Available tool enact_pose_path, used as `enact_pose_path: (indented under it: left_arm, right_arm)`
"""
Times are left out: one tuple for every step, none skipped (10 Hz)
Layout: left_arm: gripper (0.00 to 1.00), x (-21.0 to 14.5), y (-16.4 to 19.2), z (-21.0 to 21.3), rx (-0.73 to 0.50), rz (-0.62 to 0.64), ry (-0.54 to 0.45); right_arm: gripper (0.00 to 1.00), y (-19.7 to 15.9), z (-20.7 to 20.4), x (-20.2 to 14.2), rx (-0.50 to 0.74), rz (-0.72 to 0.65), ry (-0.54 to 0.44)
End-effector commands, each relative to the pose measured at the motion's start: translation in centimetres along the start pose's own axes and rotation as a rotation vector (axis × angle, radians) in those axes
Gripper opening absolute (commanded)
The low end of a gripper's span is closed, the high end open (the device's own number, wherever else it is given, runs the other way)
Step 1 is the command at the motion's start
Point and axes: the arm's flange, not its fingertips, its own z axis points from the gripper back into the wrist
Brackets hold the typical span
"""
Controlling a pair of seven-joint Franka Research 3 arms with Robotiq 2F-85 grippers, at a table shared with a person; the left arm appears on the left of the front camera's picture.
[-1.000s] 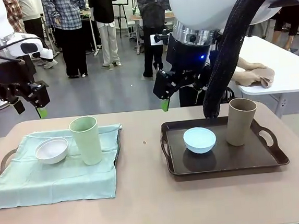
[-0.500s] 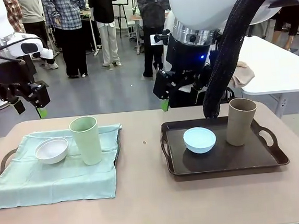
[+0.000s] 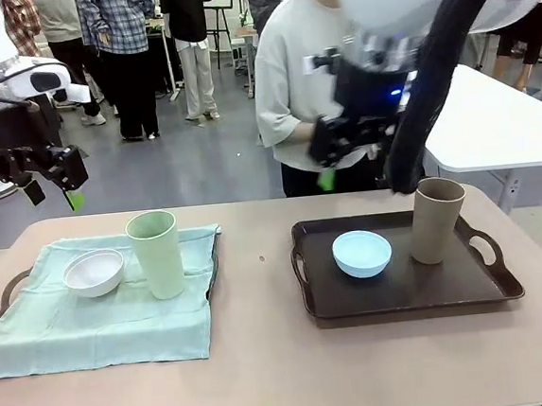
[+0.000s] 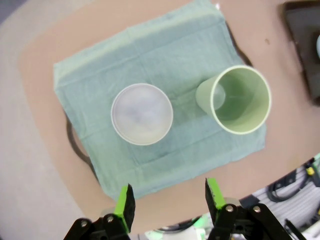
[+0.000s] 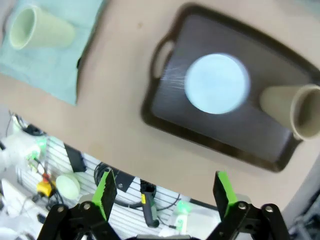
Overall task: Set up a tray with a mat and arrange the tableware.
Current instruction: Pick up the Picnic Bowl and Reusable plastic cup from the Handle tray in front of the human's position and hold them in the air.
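Left wrist view: left gripper (image 4: 169, 192) fingers stand apart, empty; beyond them a white round bowl (image 4: 142, 114) and a tall pale green cup (image 4: 239, 99) sit on a green cloth mat (image 4: 150, 55). Right gripper (image 5: 163, 180) fingers, wide apart, overlook a light blue round bowl (image 5: 217, 83) and a tall tan-brown cup (image 5: 292, 107) on a bare dark brown tray (image 5: 200, 135). That tray probably needs its mat next.

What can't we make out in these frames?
- Left tray: front view, covered by the mat; just a handle pokes out.
- Right hand: front view, motion-blurred, so no fine detail.
- Speck beside the mat: front view, too small to identify.
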Motion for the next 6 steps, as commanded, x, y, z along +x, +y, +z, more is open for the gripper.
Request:
enact_pose_path:
  left_arm:
    - [0.75,1.0,3.0,0.9,-0.182,-0.002,-0.005]
    - [0.75,1.1,4.4,1.5,-0.259,-0.017,-0.019]
    - [0.75,1.1,5.9,1.8,-0.325,-0.012,-0.023]
    - [0.75,0.4,7.6,2.2,-0.373,0.002,-0.02]
    - [0.75,0.0,8.9,2.1,-0.384,0.013,-0.024]
    - [0.75,-0.2,10.1,2.2,-0.404,0.03,-0.027]
  right_arm:
    - [1.0,-8.6,1.2,-2.7,0.06,-0.181,-0.014]
    - [1.0,-12.2,2.6,-4.7,0.115,-0.241,-0.056]
    - [1.0,-15.5,4.3,-7.0,0.162,-0.285,-0.11]
    - [1.0,-18.9,5.8,-10.0,0.204,-0.331,-0.145]
    - [1.0,-21.6,6.8,-12.1,0.21,-0.348,-0.162]
    - [1.0,-23.7,7.8,-13.8,0.232,-0.366,-0.191]
